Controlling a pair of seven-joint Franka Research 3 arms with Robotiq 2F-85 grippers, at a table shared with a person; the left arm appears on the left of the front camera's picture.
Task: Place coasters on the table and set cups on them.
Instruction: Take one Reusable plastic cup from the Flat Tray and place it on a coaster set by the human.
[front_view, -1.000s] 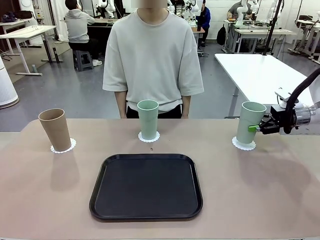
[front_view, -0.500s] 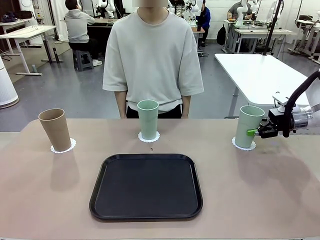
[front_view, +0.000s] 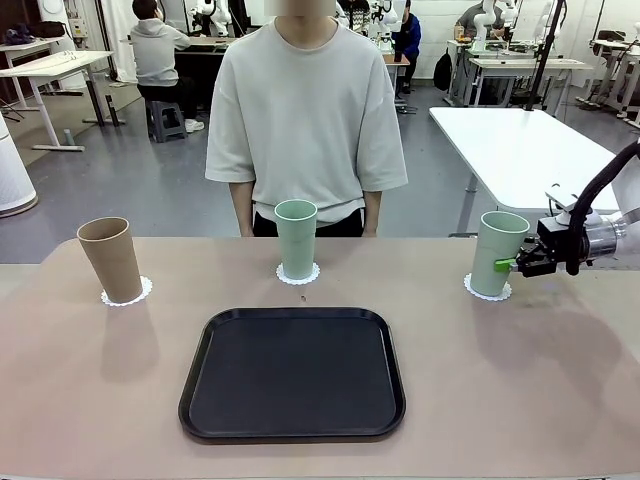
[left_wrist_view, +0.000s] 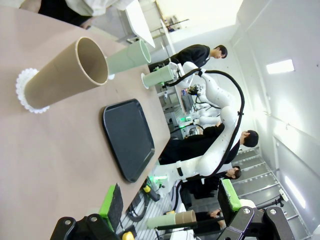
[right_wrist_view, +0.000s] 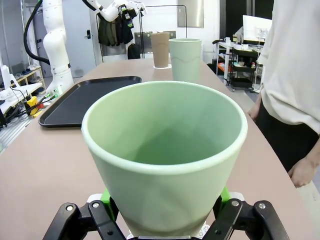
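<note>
On the beige table (front_view: 90, 380) stand three cups, each on a white lacy coaster. The brown cup (front_view: 110, 260) is at the left on its coaster (front_view: 128, 294). A mint cup (front_view: 296, 238) stands in the middle before the person, on a coaster (front_view: 298, 275). At the right, my right gripper (front_view: 512, 263) is shut on the second mint cup (front_view: 497, 253), which leans slightly over its coaster (front_view: 487, 291). This cup (right_wrist_view: 165, 160) sits between the green pads (right_wrist_view: 106, 196). My left gripper (left_wrist_view: 170, 202) is open and holds nothing, with the brown cup (left_wrist_view: 65, 75) farther off.
A black tray (front_view: 292, 372) lies bare at the table's near middle. The person (front_view: 305, 110) stands at the far edge, arms down. A white-topped table (front_view: 520, 150) stands behind at the right.
My right gripper lowered the right mint cup a little onto its coaster, then stayed still. The other cups and the left gripper have not moved.
</note>
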